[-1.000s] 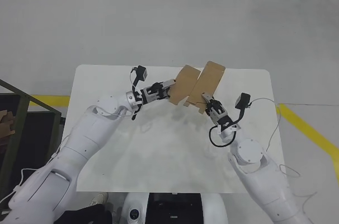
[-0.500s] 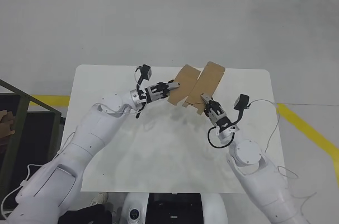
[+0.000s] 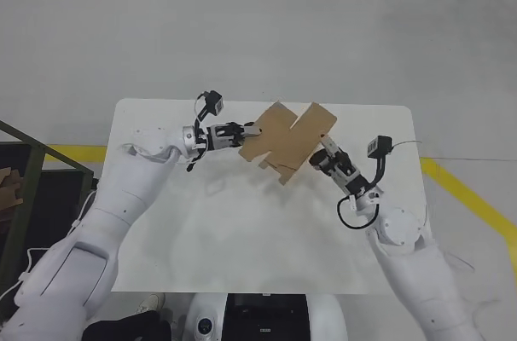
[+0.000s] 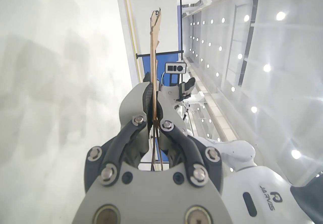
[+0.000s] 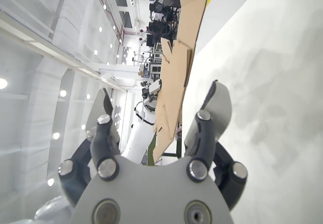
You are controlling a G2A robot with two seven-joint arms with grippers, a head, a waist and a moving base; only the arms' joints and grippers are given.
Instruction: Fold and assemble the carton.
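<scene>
Bench (image 3: pixel 241 247): white matt top, rectangular, with rounded corners, seen whole in the top view. It is set on a pale grey floor (image 3: pixel 241 51). A yellow line (image 3: pixel 472 200) is painted on the floor and is met at both short sides of the bench. In both wrist views the top is recorded as white mottled with soft grey shadows; one rounded corner is seen in the left wrist view. The carton (image 3: pixel 280 141) is placed over the far half of the bench, near the middle. Contact between its lower edge and the top could not be confirmed; it is probably held clear.
</scene>
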